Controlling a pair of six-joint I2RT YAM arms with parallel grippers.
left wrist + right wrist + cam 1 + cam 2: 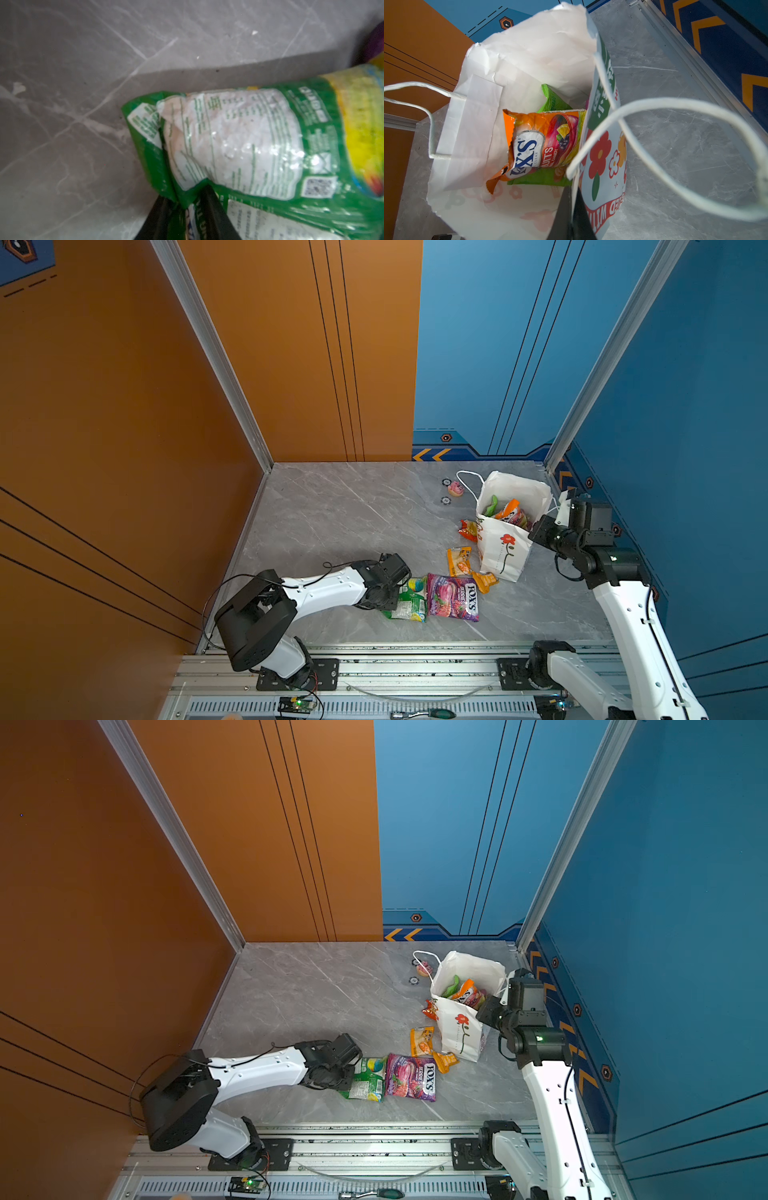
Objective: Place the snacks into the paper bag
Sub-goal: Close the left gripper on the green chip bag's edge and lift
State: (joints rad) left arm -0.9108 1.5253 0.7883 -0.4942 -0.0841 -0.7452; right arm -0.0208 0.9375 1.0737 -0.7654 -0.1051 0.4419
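Note:
A green packet (409, 601) (368, 1081) lies at the front of the table, and my left gripper (400, 591) (185, 195) is closing on its crumpled near edge (239, 135). A purple FOX'S packet (453, 597) lies beside it. Three orange packets (459, 560) (484, 581) (468, 530) lie against the white paper bag (505, 547) (461, 1031), which stands upright and open. My right gripper (538, 529) (572, 191) is shut on the bag's rim (529, 52). Inside the bag sit an orange FOX'S packet (542, 141) and green packets (554, 97).
A small pink toy (456, 488) and two dark discs (446, 500) (446, 482) lie behind the bag on its left. The bag's cord handle (675, 104) loops over my right gripper. The blue wall (623, 448) stands close behind the right arm. A metal rail (415, 668) runs along the front.

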